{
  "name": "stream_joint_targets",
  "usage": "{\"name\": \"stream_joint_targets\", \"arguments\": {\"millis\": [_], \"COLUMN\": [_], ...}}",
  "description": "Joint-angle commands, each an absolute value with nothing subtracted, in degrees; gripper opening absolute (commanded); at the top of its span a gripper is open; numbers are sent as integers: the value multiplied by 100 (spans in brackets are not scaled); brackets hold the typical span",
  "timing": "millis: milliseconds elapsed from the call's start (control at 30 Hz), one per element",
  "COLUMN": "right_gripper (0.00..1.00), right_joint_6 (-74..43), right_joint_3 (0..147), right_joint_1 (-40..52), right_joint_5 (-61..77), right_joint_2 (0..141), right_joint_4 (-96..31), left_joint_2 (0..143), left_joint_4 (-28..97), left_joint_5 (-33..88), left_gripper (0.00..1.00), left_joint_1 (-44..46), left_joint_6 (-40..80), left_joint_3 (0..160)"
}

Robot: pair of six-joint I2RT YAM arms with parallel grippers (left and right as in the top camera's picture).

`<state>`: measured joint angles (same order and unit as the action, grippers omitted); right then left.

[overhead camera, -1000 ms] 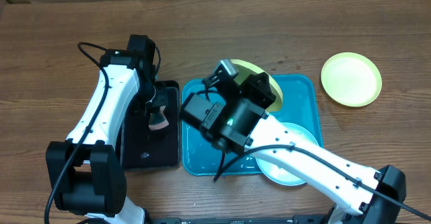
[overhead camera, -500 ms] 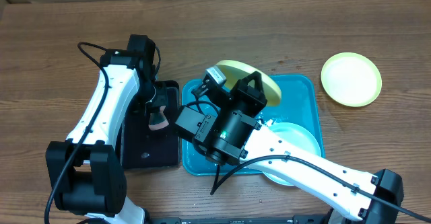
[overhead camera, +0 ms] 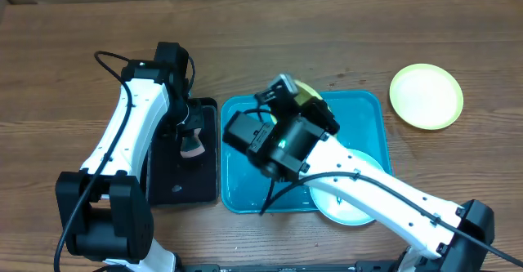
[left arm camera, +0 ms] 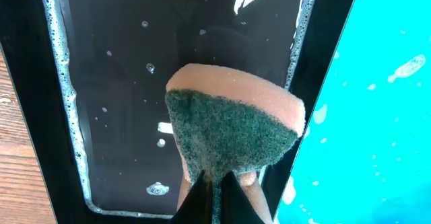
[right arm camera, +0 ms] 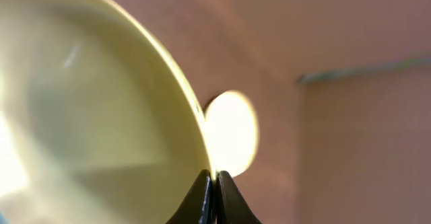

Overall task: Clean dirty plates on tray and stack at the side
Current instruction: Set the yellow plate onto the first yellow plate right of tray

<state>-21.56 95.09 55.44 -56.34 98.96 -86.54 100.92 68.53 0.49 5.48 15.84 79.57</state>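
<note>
The right gripper (right arm camera: pixel 215 178) is pinched shut on the rim of a yellow-green plate (right arm camera: pixel 87 116), which is held tilted above the far part of the teal tray (overhead camera: pixel 359 113). A light blue plate (overhead camera: pixel 341 212) is seen at that tray's near right corner, and a second yellow-green plate (overhead camera: pixel 426 96) is laid on the table to its right. The left gripper (left arm camera: pixel 215 183) is clamped on a sponge (left arm camera: pixel 232 130) over the black tray (left arm camera: pixel 114 62) just left of the teal tray.

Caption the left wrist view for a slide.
The left gripper, shut on a sponge, over the wet black tray; teal tray alongside.
</note>
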Motion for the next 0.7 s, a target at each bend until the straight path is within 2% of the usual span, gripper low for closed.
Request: {"name": "stream_joint_targets", "arguments": {"millis": [0, 200, 300, 433, 667], "right_gripper": [4, 4, 4, 4, 4], "right_joint_6": [-2746, -2921, -2943, -3312, -3236], "right_joint_3": [9456, 9445, 9445, 9445, 9279], "right_joint_1": [5223, 4147, 3562, 2652, 805], "right_joint_5": [-4187, -1446, -600, -416, -412], "right_joint_2": [9784, 9784, 9800, 9808, 9968], "right_joint_4": [-8407, -7854, -7494, -7247, -7312], "left_joint_2": [10047, 10047, 10047, 10047, 10047], "left_joint_4": [6838, 6847, 6834, 6845, 6847], "left_joint_5": [115, 115, 113, 113, 115], "left_gripper": [4, 4, 4, 4, 4], "left_joint_1": [517, 517, 517, 517, 517], "left_joint_6": [1426, 1413, 1413, 1413, 1411], "left_joint_3": [7944, 7944, 7944, 7944, 7944]}}
